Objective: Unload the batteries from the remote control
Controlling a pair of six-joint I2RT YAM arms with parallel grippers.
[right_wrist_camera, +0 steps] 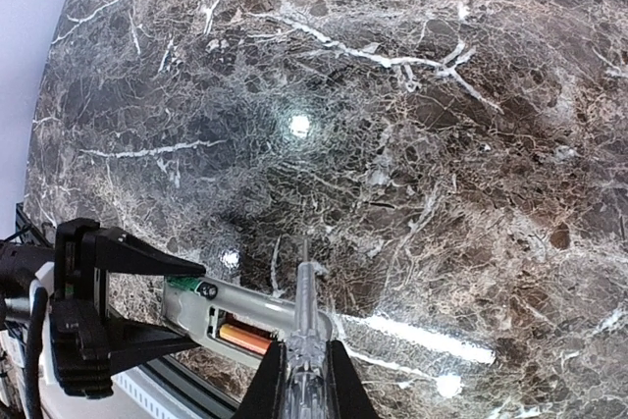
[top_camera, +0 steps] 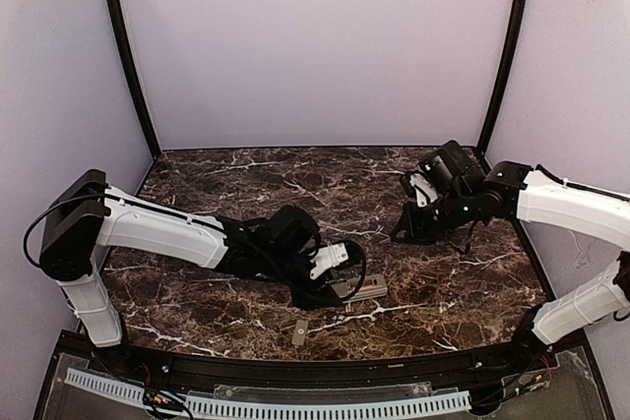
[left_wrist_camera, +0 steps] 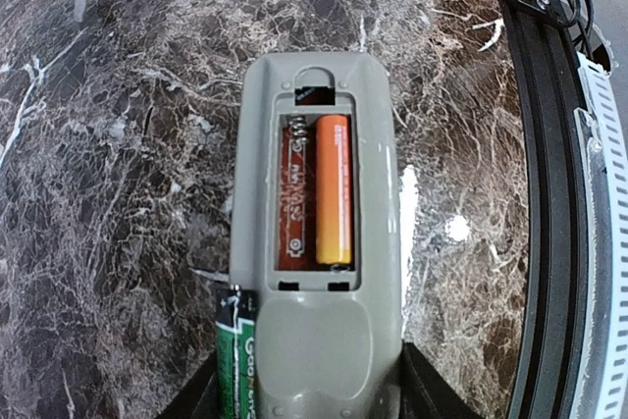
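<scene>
Reached roughly the halfway mark in unloading the remote control (left_wrist_camera: 319, 242).
Clamped its end in the left pincer (left_wrist_camera: 306, 399), back up, near the front of the bench (top_camera: 246, 184); found an orange battery (left_wrist_camera: 333, 188) seated in one slot, the other slot bare, a green-labelled battery (left_wrist_camera: 235, 360) out against the remote's side. Pinched a thin clear tool (right_wrist_camera: 305, 306) in the right pincer (right_wrist_camera: 306, 380), not far off. Left only the orange battery to remove, seemingly.

This is looking like a robotics lab test booth: plain pale walls (top_camera: 315, 46) are boxing in a dark marbled worktop (top_camera: 246, 179) on three sides, black poles (top_camera: 126, 56) are rising at its far corners, and a left arm (top_camera: 162, 228) and a right arm (top_camera: 571, 206) are standing bolted along its near edge.
</scene>
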